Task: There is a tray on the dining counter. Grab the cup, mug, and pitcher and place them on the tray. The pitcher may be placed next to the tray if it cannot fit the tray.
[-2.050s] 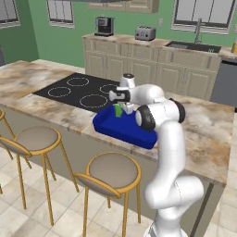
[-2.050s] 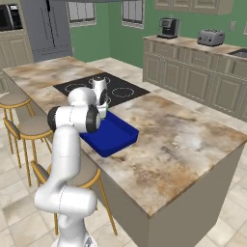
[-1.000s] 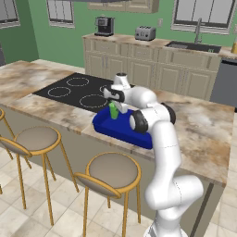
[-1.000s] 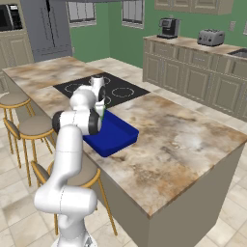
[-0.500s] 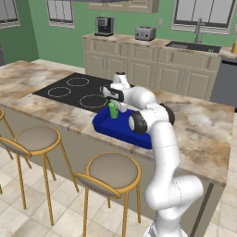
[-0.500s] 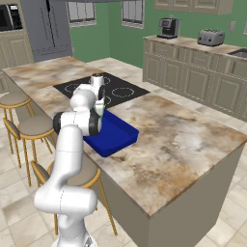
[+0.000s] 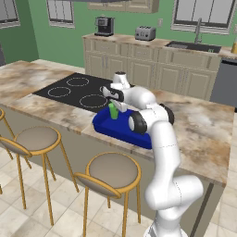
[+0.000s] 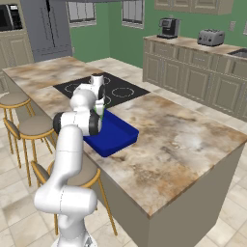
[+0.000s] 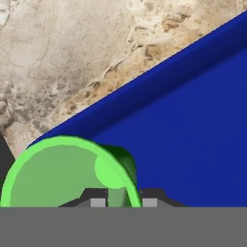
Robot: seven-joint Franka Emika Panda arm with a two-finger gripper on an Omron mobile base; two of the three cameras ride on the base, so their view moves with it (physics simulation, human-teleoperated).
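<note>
The green cup [image 7: 112, 110] stands upright in the left part of the blue tray [image 7: 110, 127] on the dining counter [image 7: 199, 125]. My gripper [image 7: 113, 102] reaches down onto it from above. In the hand view the gripper [image 9: 124, 201] straddles the wall of the cup [image 9: 58, 173], one finger inside and one outside. Whether the pads still press the wall I cannot tell. Beyond the cup lie the tray [image 9: 193, 125] floor and rim and the counter [image 9: 72, 58]. From the right I see the cup [image 8: 100, 111] in the tray [image 8: 118, 137] under the gripper [image 8: 99, 103]. The mug and the pitcher are out of view.
A black cooktop [image 7: 76, 90] is set into the counter just left of the tray. Three round stools [image 7: 37, 139] [image 7: 111, 169] stand along the near side. The far wall counter carries a coffee machine [image 7: 103, 25], a toaster [image 7: 145, 33] and a sink [image 7: 194, 45].
Over two seconds the hand carried the cup a little left and down into the tray. In the last half second nothing has visibly moved.
</note>
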